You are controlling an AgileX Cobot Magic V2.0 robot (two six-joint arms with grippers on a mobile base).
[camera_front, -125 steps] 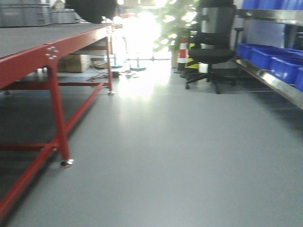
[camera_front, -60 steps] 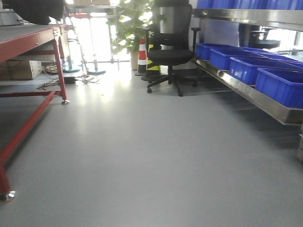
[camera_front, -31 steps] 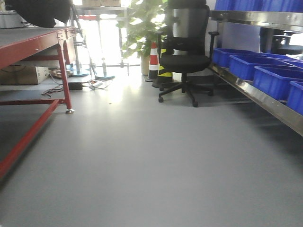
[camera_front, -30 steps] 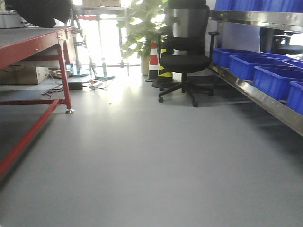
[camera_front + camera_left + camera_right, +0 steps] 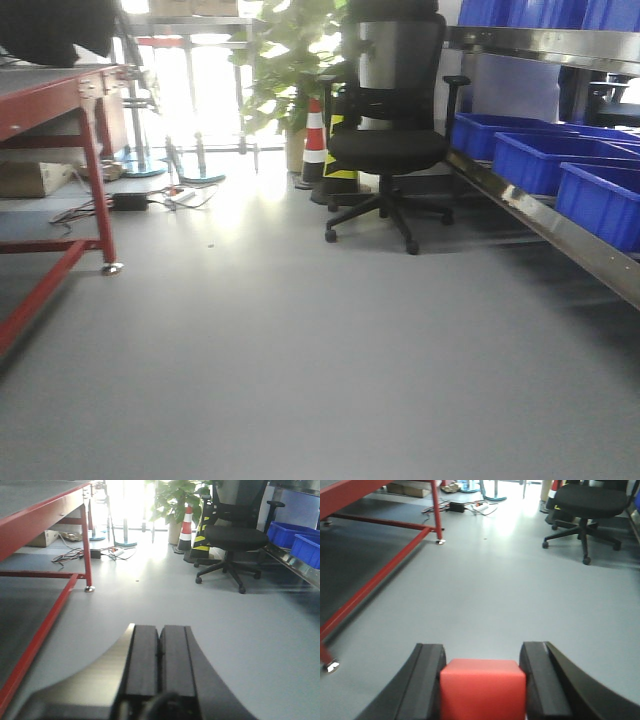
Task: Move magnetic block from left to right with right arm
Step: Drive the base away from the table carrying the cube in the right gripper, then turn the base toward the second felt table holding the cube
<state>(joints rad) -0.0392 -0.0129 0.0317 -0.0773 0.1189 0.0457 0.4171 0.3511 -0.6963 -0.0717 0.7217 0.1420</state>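
One small red magnetic block (image 5: pixel 482 692) sits clamped between the two black fingers (image 5: pixel 427 680) of the right gripper (image 5: pixel 482 677). Its flat faces lie square to the pads, so it is dead ahead of that hand, and as a cube it has no long axis to favour. It hangs over bare grey floor (image 5: pixel 520 590), on no bench. The cube is matte and sharp-edged, the fingers smooth and curved. The left gripper (image 5: pixel 160 652) is pressed together on nothing. A red steel bench frame (image 5: pixel 380 570) stands to the left. The black office chair (image 5: pixel 388 140) and blue bins (image 5: pixel 600 200) are to the right, probably the destination side.
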